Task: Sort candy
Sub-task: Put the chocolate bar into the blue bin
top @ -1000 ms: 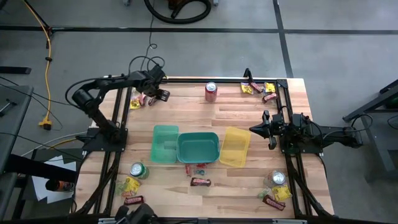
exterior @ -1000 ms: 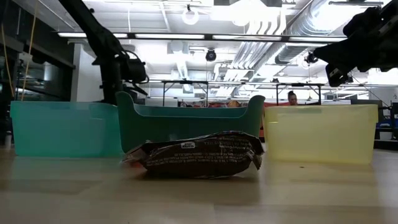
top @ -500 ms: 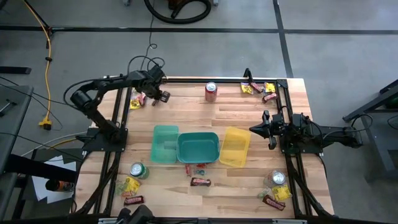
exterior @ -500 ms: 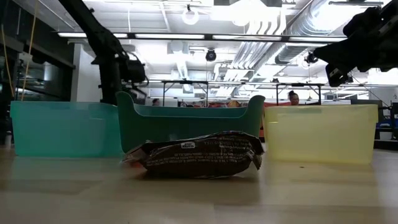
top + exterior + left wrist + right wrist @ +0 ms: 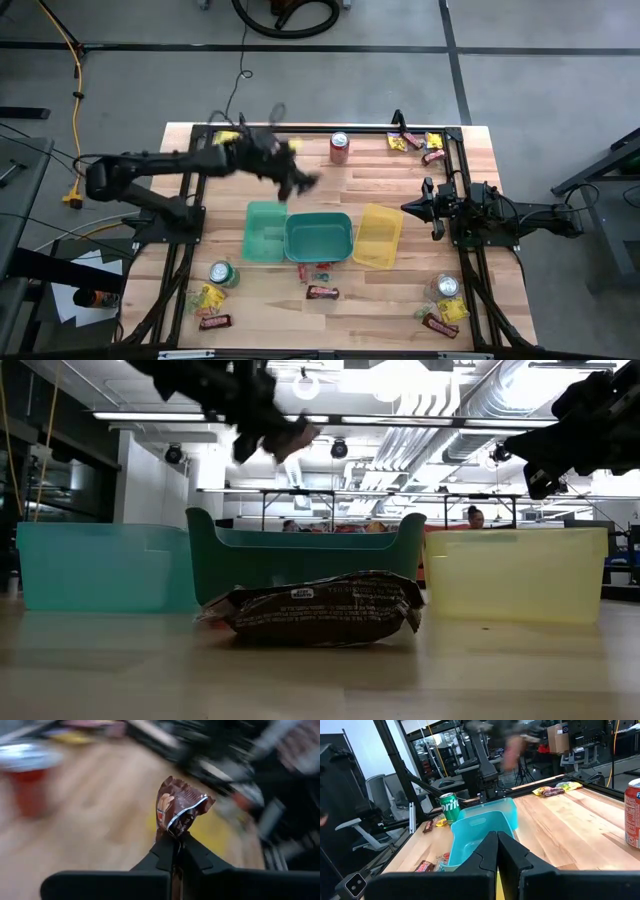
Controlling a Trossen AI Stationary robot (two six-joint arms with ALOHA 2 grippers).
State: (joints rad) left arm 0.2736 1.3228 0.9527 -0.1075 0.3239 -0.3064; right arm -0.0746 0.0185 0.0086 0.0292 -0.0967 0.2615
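My left gripper (image 5: 298, 181) hangs in the air just beyond the far side of the bins, shut on a brown candy bar (image 5: 180, 806). The low view shows the left gripper (image 5: 268, 432) and the bar (image 5: 300, 432) high above the bins. More candy lies in small heaps at the far left corner (image 5: 226, 138), far right corner (image 5: 415, 142), near left (image 5: 208, 300) and near right (image 5: 442, 316). A few pieces (image 5: 320, 282) lie in front of the bins. My right gripper (image 5: 413, 208) waits shut at the table's right side. My left gripper pinches one crimped end of the brown wrapper (image 5: 175, 829) between its two fingers. The rest of the bar sticks out past the fingertips, crumpled. The fingers slant down toward the table's right and near side. The bar is lifted clear of the table.
Three bins stand side by side mid-table: a light green one (image 5: 262, 232), a teal one (image 5: 318, 240) and a yellow one (image 5: 378, 236). A red can (image 5: 340, 147) stands at the far edge. A green can (image 5: 222, 273) and another can (image 5: 447, 288) stand near the front.
My left gripper has taken a brown candy bar from the heap at the far left corner. It has then risen and swung fast toward the table's right and near side, turning as it went. It now hangs above the far side of the bins with the bar lifted clear.
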